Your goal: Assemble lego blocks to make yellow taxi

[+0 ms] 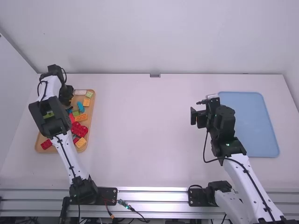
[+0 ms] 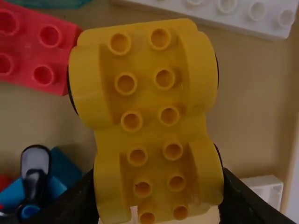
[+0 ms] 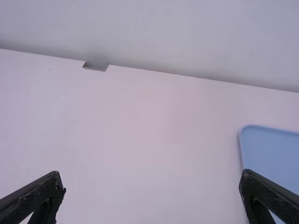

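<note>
Gripping at the left arm: the left gripper [image 1: 67,95] is closed on the yellow car base [image 2: 147,112], over the far part of the tan tray [image 1: 94,114]. In the left wrist view one end of the base sits between the two black fingers [image 2: 238,198]; the other end projects beyond them. Long axis runs outward from the left gripper, roughly crosswise to the white brick [image 2: 243,18] past the projecting end, with a slight lean. Studded face is toward the wrist camera; which end is the front, cannot tell. Shape: two rows of six round, hollow-looking studs, four bulging rounded arches in two pairs, narrower waist between, thin dark curved edges beneath the arches. Surface smooth, plastic-looking, softly shiny. Just beside the projecting end, a red block [image 2: 56,58], square-cornered, studded; near the held end, a blue piece [image 2: 35,184] with a black and white rounded part. Elsewhere in the tray: orange bricks [image 1: 81,117], red blocks [image 1: 78,129] and a small curvy blue piece [image 1: 80,107]. Farther out, the right gripper [image 1: 200,109] is released, its fingers wide apart above the smooth white table [image 1: 145,135], near a matte-looking blue tray [image 1: 247,121] with rounded corners
</note>
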You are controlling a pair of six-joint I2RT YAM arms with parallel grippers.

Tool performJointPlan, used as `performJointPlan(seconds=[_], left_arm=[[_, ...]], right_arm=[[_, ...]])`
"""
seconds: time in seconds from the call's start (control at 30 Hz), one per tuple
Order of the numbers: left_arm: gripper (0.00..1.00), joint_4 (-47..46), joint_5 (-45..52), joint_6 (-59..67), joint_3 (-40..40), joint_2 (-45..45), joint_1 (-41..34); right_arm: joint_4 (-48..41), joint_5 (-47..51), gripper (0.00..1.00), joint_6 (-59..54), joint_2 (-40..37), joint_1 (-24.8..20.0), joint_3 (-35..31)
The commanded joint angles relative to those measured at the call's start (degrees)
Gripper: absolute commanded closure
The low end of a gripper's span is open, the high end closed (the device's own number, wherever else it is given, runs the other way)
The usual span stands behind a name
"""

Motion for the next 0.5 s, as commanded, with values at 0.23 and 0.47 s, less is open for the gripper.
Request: performJointPlan(seconds=[0.23, 0.47], left_arm=[[0.97, -6.96, -0.85, -0.02, 7.39, 0.43, 0.00], [0.98, -16.21, -0.83, 0.03, 13.44, 0.43, -0.42]], right_arm=[[0.13, 0.02, 0.01, -0.13, -0.10, 0.26, 1.14], [0.26, 0.02, 0.01, -0.11, -0.10, 0.26, 1.14]])
